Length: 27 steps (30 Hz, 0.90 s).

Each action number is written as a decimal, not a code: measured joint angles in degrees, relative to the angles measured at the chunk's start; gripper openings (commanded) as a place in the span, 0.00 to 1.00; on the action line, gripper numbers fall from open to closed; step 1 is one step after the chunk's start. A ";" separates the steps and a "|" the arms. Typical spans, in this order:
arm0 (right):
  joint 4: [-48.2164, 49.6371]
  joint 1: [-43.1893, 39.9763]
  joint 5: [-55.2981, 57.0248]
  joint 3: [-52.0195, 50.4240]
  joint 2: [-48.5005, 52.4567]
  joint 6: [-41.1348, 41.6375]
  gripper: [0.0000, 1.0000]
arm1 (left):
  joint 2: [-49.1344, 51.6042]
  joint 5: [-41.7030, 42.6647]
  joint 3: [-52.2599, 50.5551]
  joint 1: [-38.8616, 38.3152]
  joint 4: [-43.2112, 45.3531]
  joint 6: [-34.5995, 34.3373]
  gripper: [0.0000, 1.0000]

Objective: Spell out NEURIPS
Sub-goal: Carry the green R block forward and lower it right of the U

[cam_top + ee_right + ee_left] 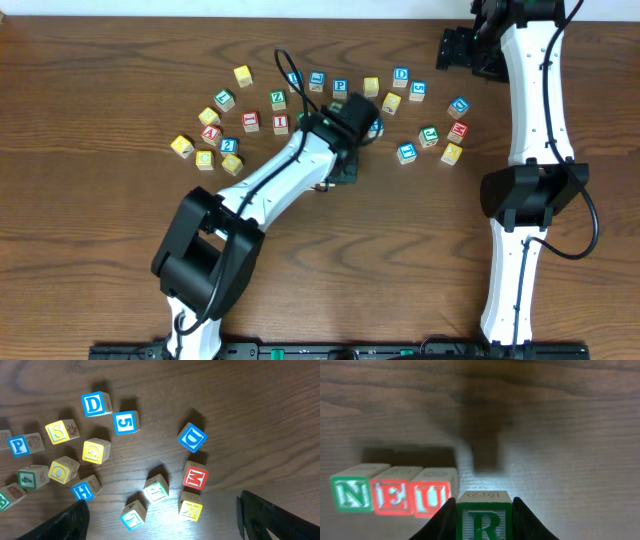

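In the left wrist view my left gripper is shut on a green R block, low over the table just right of a row of blocks: green N, red E, red U. From overhead the left gripper is at the table's middle and hides the R block and the row. A blue P block and a yellow S block lie loose; they also show overhead, P and S. My right gripper is open and empty, high at the back right.
Loose letter blocks lie in an arc around the left gripper: a cluster at the left and another at the right. Below the right gripper are a blue D, a red M and a yellow K.
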 measured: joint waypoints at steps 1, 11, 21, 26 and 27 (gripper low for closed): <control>-0.02 0.00 0.00 0.00 0.00 0.00 0.91 | 0.02 -0.28 -0.72 -0.13 0.98 -0.42 0.23; -0.04 0.00 0.00 0.00 0.00 0.00 0.91 | 0.83 -2.82 -4.26 -0.26 5.18 -2.95 0.24; -0.20 0.00 0.00 0.00 0.00 0.00 0.91 | 0.83 -3.04 -5.14 -0.26 7.69 -3.39 0.24; -0.22 0.00 0.00 0.00 0.00 0.00 0.91 | 0.83 -3.17 -6.88 -0.26 8.72 -3.39 0.25; -0.24 0.00 0.00 0.00 0.00 0.00 0.91 | 0.83 -3.19 -6.91 -0.26 8.81 -3.39 0.29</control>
